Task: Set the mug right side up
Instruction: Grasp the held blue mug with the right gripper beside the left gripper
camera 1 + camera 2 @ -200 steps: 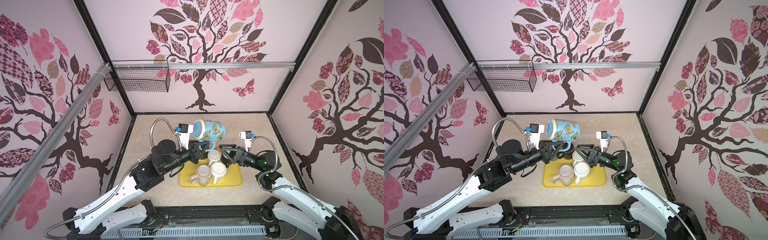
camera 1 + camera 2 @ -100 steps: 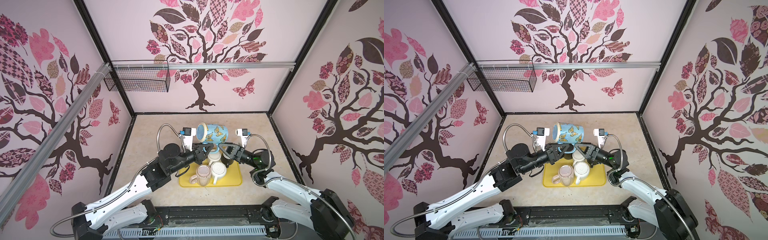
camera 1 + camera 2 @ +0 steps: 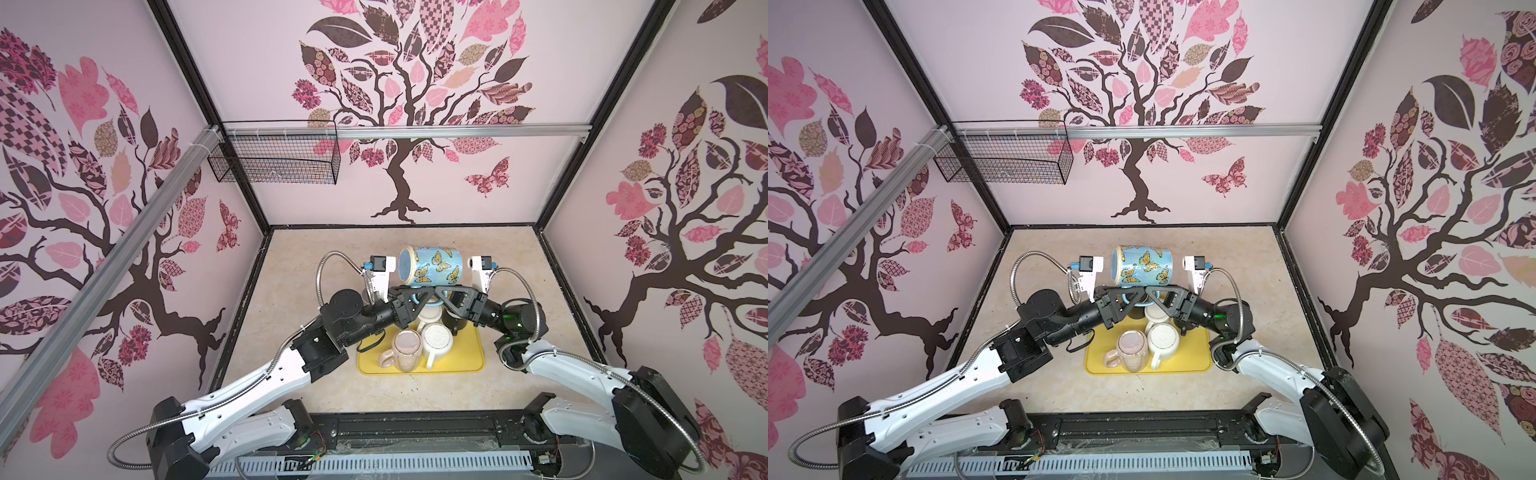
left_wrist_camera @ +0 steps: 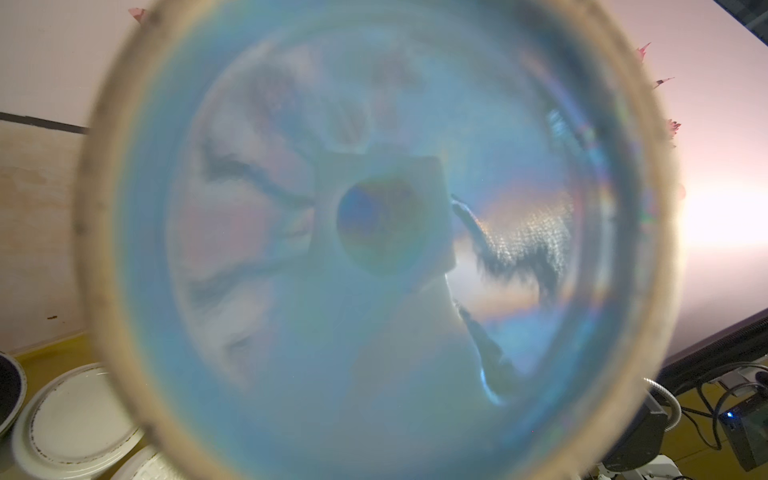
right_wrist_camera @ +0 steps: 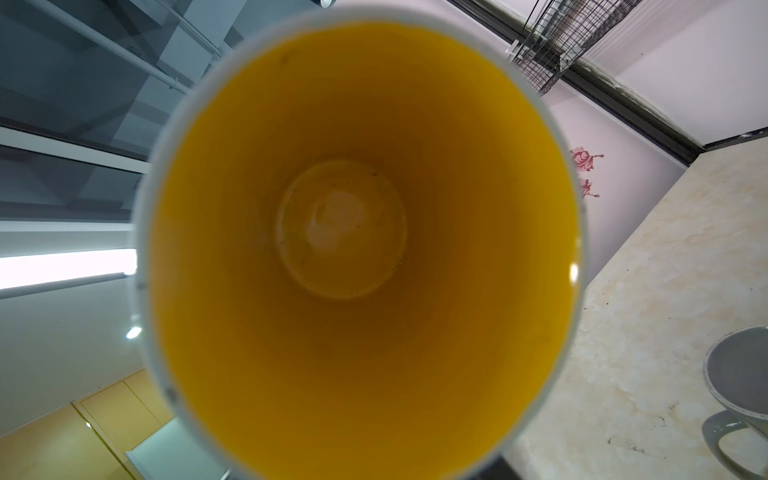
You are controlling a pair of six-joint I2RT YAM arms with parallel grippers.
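So the left gripper (image 3: 420,294) is clamped on the handle of the blue butterfly-print ceramic mug (image 3: 434,266). The mug hangs sideways in the air, mouth toward the right arm, above the back edge of the yellow plastic tray (image 3: 465,365). The right gripper (image 3: 444,296) is at that same handle, but I can't tell if it's actually gripping.

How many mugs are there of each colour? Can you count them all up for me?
blue mug: 1
pink mug: 1
white mugs: 2
black mug: 1
Total: 5 mugs that show in both top views. The arms may hide more.
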